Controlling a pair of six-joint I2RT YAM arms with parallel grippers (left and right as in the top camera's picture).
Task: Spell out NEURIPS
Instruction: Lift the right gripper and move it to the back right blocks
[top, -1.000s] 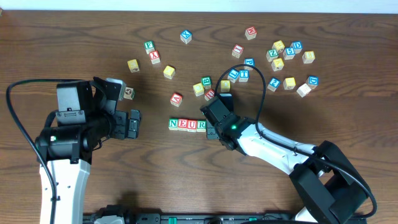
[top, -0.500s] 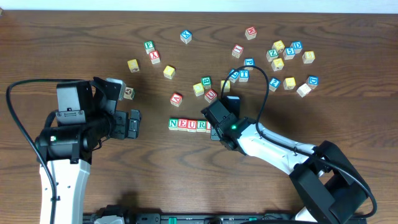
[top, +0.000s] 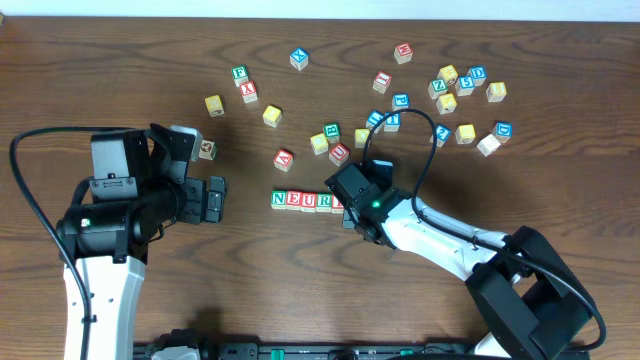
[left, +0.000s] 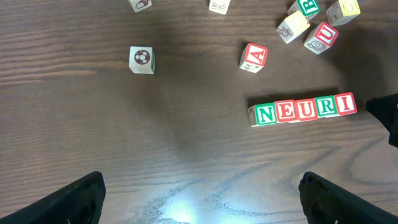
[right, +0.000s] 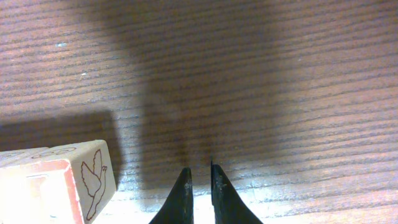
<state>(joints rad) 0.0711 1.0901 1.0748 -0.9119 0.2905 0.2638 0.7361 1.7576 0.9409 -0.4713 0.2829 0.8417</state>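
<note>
Five cubes stand in a row reading N E U R I (left: 305, 110) on the brown table, also in the overhead view (top: 303, 200). My right gripper (top: 347, 208) sits just right of the row's I end, low over the table. In the right wrist view its fingers (right: 199, 186) are shut on nothing, and the I cube's side with a rabbit drawing (right: 93, 177) stands apart to their left. My left gripper (top: 215, 197) is open and empty, left of the row, with bare wood between its fingers (left: 199, 199). I cannot pick out the P and S cubes among the loose ones.
Loose cubes lie scattered behind the row: a red A (left: 254, 57), a red U (left: 321, 36), a cube with a ball picture (left: 142, 59), and a cluster at the back right (top: 460, 95). The right arm's cable (top: 400, 118) loops over some of them.
My right gripper has shifted a little right and toward the front, off the row's right end. The I cube now shows at that end. The left arm has not moved.
</note>
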